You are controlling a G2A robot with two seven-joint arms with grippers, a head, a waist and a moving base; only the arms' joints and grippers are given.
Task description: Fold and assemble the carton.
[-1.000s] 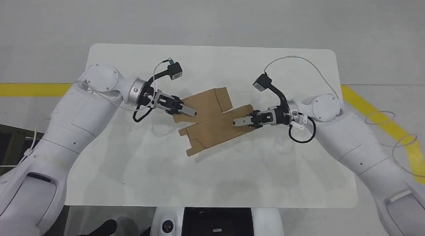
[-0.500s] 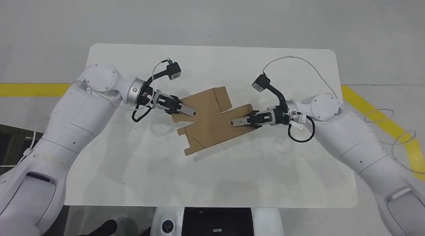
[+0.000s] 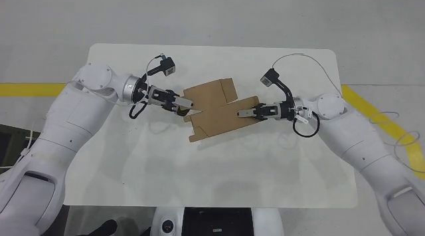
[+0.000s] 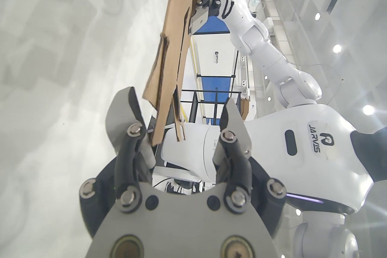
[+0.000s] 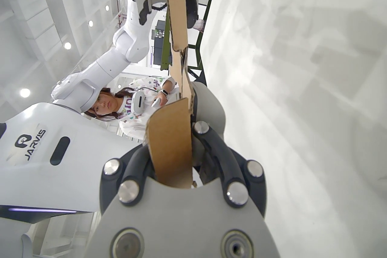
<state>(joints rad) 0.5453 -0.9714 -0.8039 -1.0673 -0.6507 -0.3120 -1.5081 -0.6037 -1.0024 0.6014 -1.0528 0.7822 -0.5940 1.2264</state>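
The carton is a flat, unopened blank of brown cardboard, near the middle of the white worktop. From the wrist views it appears to be held well clear of the surface rather than resting on it, though the gap is hard to judge from above. The right pincer is clenched on one edge flap, with the cardboard running deep between its fingers. At the opposite edge the left pincer is released. Its fingers stand wide apart with a corner of the blank between them, close against one finger and well short of the other.

The step in hand looks like gaining a second hold so that the blank can be pulled open into a tube. To do it well, the left pincer should go a little farther onto the panel before clenching. That way it grips flat board and not just a corner tip, which could tear or slip out. It should take one wall only, since pinching both layers together would keep the blank flat. The right hold needs to be firm and level meanwhile, because a blank carried by one edge is likely to sag or twist.
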